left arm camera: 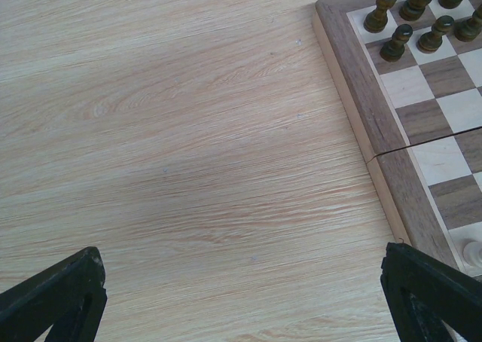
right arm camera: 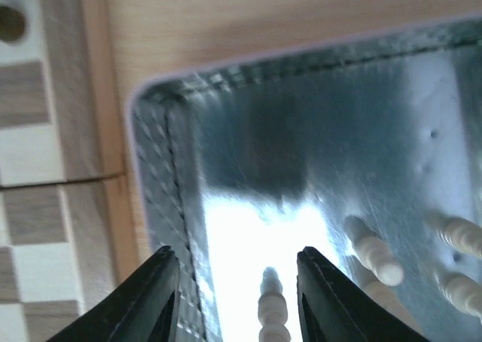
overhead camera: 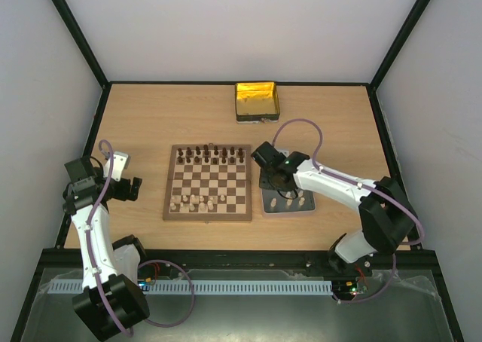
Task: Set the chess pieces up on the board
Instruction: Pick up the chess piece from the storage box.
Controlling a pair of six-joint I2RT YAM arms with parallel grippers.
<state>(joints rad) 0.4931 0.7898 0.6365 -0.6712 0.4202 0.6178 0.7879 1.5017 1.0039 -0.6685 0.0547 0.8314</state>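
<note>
Left arm folded at the left edge of the table, wrist bent toward the board. Its left gripper is spread wide over bare wood, well apart from the board. The wrist view cuts its fingers down to two black tips in the bottom corners. That view catches only the board's left border and a few dark pieces; one pale piece is half hidden behind the right-hand tip.

Overhead: dark pieces fill the far two rows, pale pieces stand unevenly in the near rows; kinds too small to tell. Yellow tin sits behind the board.

Right arm stretched low, elbow out, right gripper nose-down over the grey tray just beside the board's right edge. Overhead, the arm hides the jaws. The wrist view shows them parted around a standing pale piece, not pinching it. More stand to the right, blurred.
</note>
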